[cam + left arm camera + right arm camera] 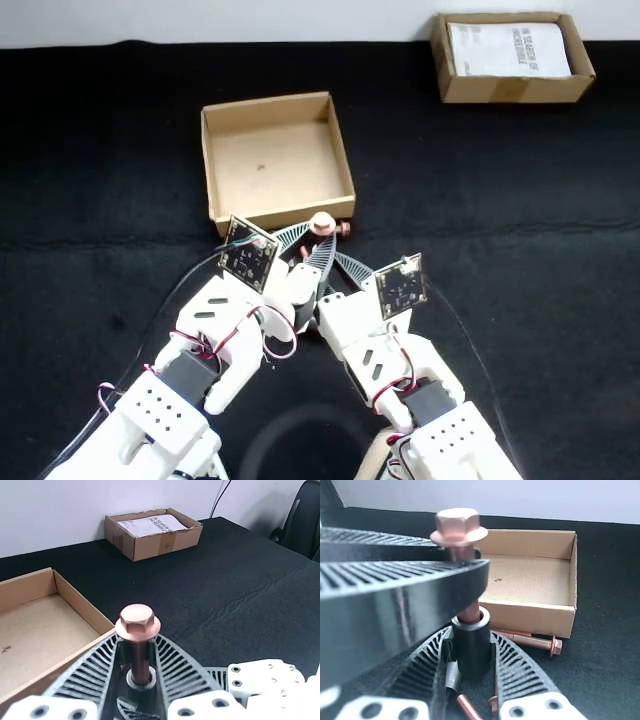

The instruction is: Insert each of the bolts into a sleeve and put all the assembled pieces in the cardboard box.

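My ribbed left fingers (95, 672) clamp the copper bolt (138, 622) by its smooth shank, below the hexagonal flanged head. My right fingers (517, 672) pinch the black cylindrical sleeve (471, 647), with the shank entering its mouth. The square cardboard box (530, 615) sits just beyond.

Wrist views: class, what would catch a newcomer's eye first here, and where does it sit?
A copper bolt stands upright in the left tool, its shank set into a black sleeve gripped by the right tool, just in front of the open cardboard box. Spare bolts lie on the black table beside that box's front wall.
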